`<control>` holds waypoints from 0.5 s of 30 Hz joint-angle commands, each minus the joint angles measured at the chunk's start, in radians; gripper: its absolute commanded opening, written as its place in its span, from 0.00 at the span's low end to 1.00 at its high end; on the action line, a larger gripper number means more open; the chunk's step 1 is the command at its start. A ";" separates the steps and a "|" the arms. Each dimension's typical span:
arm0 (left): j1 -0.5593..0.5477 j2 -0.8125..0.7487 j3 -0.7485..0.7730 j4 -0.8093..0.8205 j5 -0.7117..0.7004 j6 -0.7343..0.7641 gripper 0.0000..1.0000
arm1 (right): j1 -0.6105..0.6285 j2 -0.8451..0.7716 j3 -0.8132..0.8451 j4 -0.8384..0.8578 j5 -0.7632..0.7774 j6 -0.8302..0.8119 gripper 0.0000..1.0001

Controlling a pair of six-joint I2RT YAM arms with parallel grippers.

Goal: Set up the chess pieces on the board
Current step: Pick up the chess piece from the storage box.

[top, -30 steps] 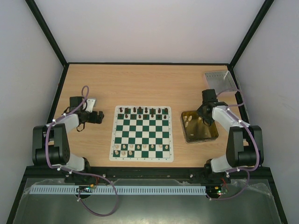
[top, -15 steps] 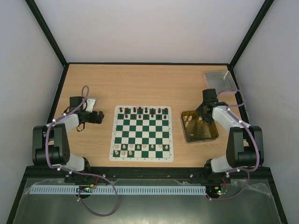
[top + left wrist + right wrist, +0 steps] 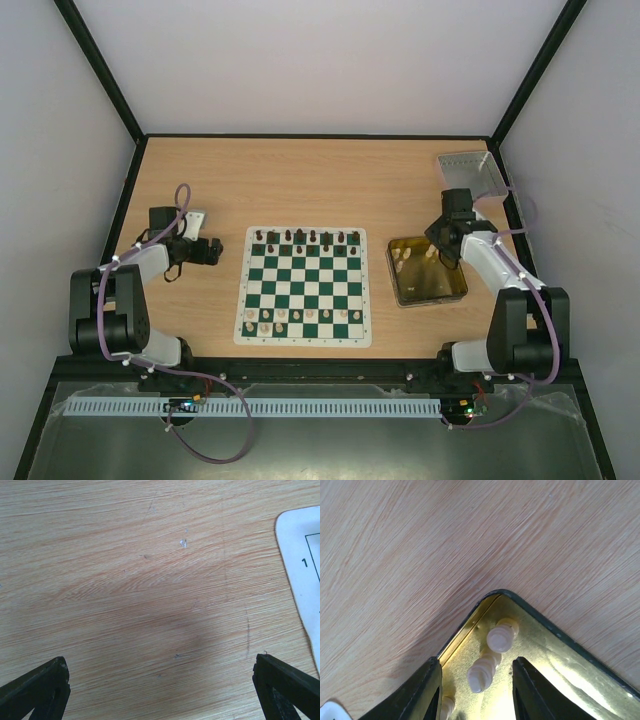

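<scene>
The green and white board [image 3: 304, 286] lies mid-table. Dark chess pieces [image 3: 305, 237] line its far row and cream ones [image 3: 298, 318] stand in its two near rows. More cream pieces [image 3: 481, 674] stand upright in the far corner of a gold tin [image 3: 445, 285]. My right gripper [image 3: 438, 246] hangs over that corner. In the right wrist view this gripper [image 3: 477, 692] is open, with a cream piece between its fingers and a gap on each side. My left gripper [image 3: 217, 250] rests wide open over bare wood left of the board, holding nothing [image 3: 160, 695].
A grey square tray [image 3: 468, 175] sits at the back right corner, just beyond the right arm. The board's white border corner [image 3: 300, 545] shows at the right of the left wrist view. Black frame rails edge the wooden table.
The right arm has risen a little over the tin's far corner. The left arm and the pieces on the board have not moved.
</scene>
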State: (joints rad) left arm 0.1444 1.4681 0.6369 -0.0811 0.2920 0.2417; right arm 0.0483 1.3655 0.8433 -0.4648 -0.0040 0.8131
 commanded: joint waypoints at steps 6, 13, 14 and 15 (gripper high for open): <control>-0.003 0.005 0.018 -0.008 0.019 0.010 0.99 | -0.057 0.016 -0.036 0.017 -0.022 0.022 0.37; -0.003 0.005 0.017 -0.008 0.019 0.010 0.99 | -0.080 0.041 -0.054 0.056 -0.059 0.028 0.36; -0.004 0.004 0.017 -0.009 0.019 0.010 0.99 | -0.081 0.042 -0.055 0.061 -0.059 0.028 0.36; -0.003 0.004 0.017 -0.008 0.020 0.010 1.00 | -0.083 0.044 -0.054 0.065 -0.059 0.028 0.36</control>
State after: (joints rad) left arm 0.1444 1.4681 0.6369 -0.0811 0.2962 0.2428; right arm -0.0261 1.3952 0.7990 -0.4332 -0.0555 0.8314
